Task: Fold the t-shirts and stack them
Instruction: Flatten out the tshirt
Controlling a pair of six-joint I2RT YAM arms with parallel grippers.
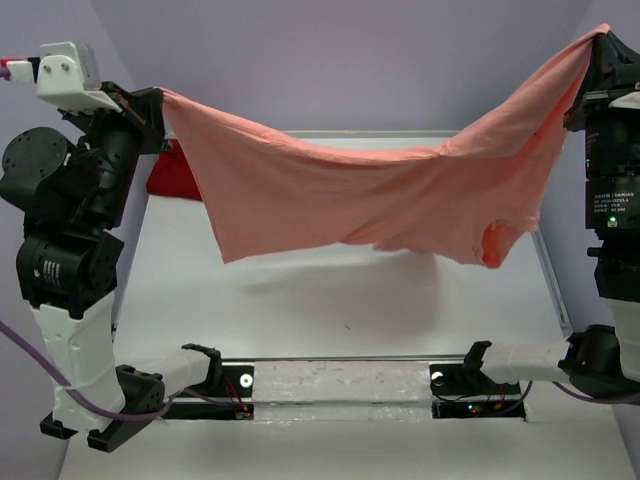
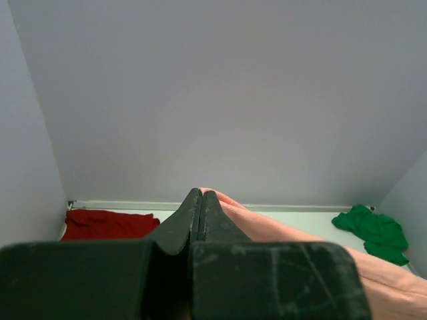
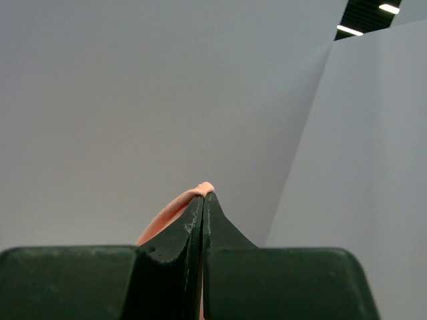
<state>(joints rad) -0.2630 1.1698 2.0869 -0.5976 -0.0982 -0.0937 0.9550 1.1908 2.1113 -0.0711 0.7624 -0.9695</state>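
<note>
From above, we hold the salmon-pink t-shirt (image 1: 350, 195) aloft over the surface (image 1: 300, 320). The left jaws are shut on its 10 o'clock end and the right jaws on its 2 o'clock end. It sags, light and limp.

Left wrist: closed jaws pinch pink cloth. The dark red t-shirt (image 2: 107, 223) lies at 8 o'clock and the bright green t-shirt (image 2: 373, 230) at 4 o'clock.

Right wrist: the jaws clamp a thin fold, and we judge the corners the best hold.

Cloth and plastic above the table (image 1: 300, 320).
The salmon-pink t-shirt (image 1: 340, 200) is thin, soft, matt cloth; the left gripper (image 2: 201, 193) is matt black plastic, finely scratched; the table top is smooth, white, faintly sheened.
</note>
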